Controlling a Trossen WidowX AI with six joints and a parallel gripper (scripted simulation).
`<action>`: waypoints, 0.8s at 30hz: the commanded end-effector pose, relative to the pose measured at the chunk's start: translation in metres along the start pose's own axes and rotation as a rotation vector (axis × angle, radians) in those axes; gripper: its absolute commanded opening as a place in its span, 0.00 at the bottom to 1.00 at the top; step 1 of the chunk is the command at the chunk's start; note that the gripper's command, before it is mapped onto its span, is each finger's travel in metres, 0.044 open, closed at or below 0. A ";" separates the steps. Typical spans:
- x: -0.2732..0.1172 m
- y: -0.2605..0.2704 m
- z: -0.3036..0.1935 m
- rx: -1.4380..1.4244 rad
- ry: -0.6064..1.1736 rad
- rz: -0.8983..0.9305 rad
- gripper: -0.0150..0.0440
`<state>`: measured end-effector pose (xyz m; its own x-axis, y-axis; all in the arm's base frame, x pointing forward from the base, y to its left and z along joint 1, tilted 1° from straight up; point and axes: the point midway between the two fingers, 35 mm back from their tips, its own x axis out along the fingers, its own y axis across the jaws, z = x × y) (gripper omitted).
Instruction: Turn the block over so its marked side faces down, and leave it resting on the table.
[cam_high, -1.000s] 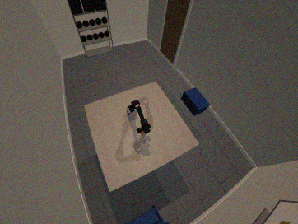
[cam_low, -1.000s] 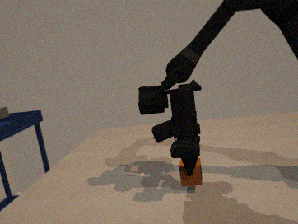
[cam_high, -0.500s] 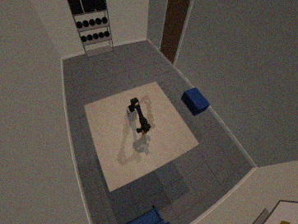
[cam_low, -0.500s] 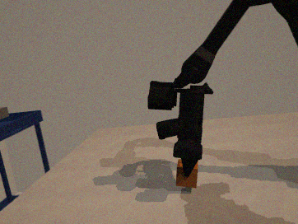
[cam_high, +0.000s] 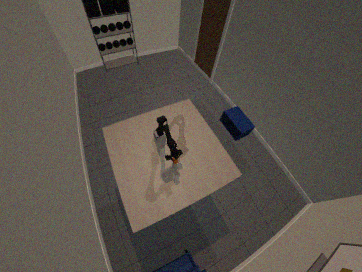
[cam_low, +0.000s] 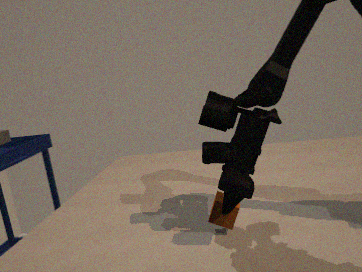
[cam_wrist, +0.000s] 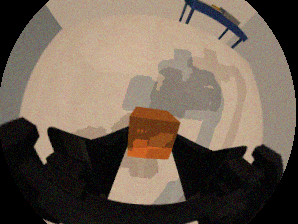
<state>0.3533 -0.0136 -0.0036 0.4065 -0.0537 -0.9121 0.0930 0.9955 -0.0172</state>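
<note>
We see the claw (cam_low: 231, 204) clamped on the orange block (cam_low: 223, 211), gripping it from above near the middle of the table (cam_low: 125, 220). The block sits tilted in the exterior view, one lower corner at or just above the tabletop; we can't tell if it touches. We judge the tilt is the start of the roll-over. No marked side is readable from the wrist view (cam_wrist: 153, 133). Blue stand (cam_low: 25, 145) well apart.
</note>
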 end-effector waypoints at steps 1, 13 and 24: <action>-0.003 -0.001 -0.001 -0.003 -0.064 -0.003 0.25; 0.005 0.000 -0.001 -0.003 -0.166 -0.003 0.25; 0.027 0.001 -0.002 -0.005 -0.317 -0.002 0.25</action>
<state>0.3630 -0.0139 -0.0222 0.6476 -0.0716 -0.7586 0.0918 0.9957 -0.0156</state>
